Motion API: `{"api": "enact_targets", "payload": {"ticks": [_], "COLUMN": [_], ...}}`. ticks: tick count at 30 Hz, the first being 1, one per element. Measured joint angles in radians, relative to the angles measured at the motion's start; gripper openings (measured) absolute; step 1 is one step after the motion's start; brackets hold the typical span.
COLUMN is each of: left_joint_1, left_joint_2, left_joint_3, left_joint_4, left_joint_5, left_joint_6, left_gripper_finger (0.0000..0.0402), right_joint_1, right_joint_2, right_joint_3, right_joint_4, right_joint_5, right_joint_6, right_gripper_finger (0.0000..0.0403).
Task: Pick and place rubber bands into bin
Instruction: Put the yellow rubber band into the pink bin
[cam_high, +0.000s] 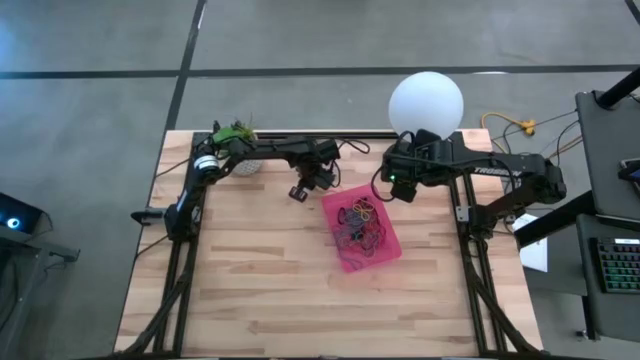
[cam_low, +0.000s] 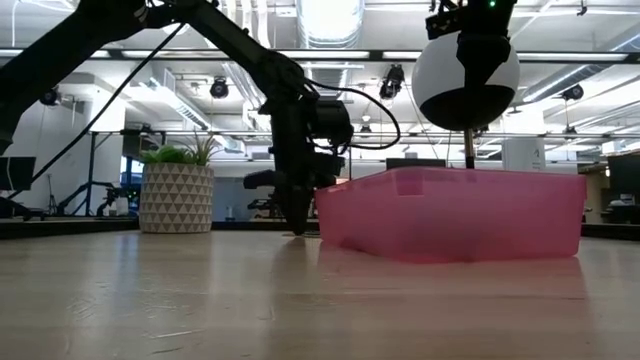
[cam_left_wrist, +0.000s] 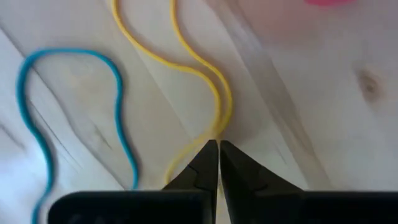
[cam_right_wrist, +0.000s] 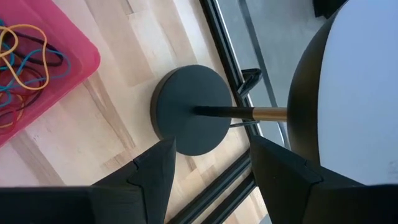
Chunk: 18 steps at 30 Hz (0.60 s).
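My left gripper (cam_high: 299, 193) stands on the table just left of the pink bin (cam_high: 385, 250), fingers down and shut (cam_left_wrist: 217, 148) on a yellow rubber band (cam_left_wrist: 225, 93) that lies flat on the wood. A blue band (cam_left_wrist: 62, 51) lies flat beside it. The bin holds several bands (cam_high: 358, 222) in orange, blue and dark colours, which also show in the right wrist view (cam_right_wrist: 22, 59). My right gripper (cam_right_wrist: 211, 149) is open and empty, raised above the lamp's round black base (cam_right_wrist: 186, 115) at the bin's far right. My left gripper pinches the yellow band at a narrow bend (cam_left_wrist: 216, 132) where its two strands run close together, between the tips of its two fingers. The fingers come from above, pointing down, tips at the table (cam_low: 298, 228). The band lies slack on the wood.
A white globe lamp (cam_high: 426, 102) stands at the far edge beside the right arm. A white patterned pot with a green plant (cam_low: 177, 198) stands at the far left. The bin's wall (cam_low: 450, 215) is close to the right of the left gripper. Bare wood lies toward the near edge.
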Motion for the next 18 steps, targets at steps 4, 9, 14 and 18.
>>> {"api": "enact_targets", "payload": {"ticks": [4, 9, 14, 18], "left_joint_1": [0.000, -0.001, 0.023, 0.073], "left_joint_2": [-0.017, -0.086, -0.097, -0.050], "left_joint_3": [0.026, 0.038, 0.038, 0.038], "left_joint_4": [-0.101, -0.148, -0.116, -0.107], "left_joint_5": [0.005, 0.011, 0.047, 0.050], "left_joint_6": [-0.033, -0.077, -0.065, -0.133], "left_gripper_finger": [0.0000, 0.0000, 0.0000, 0.0000], "right_joint_1": [-0.014, -0.032, -0.038, -0.038], "right_joint_2": [0.000, 0.000, 0.000, 0.000], "right_joint_3": [0.000, 0.000, 0.000, 0.000], "right_joint_4": [0.001, 0.013, 0.019, 0.019], "right_joint_5": [0.001, 0.004, 0.005, 0.004], "right_joint_6": [-0.001, -0.001, 0.003, 0.019], "right_gripper_finger": [0.0194, 0.0194, 0.0194, 0.0194]}}
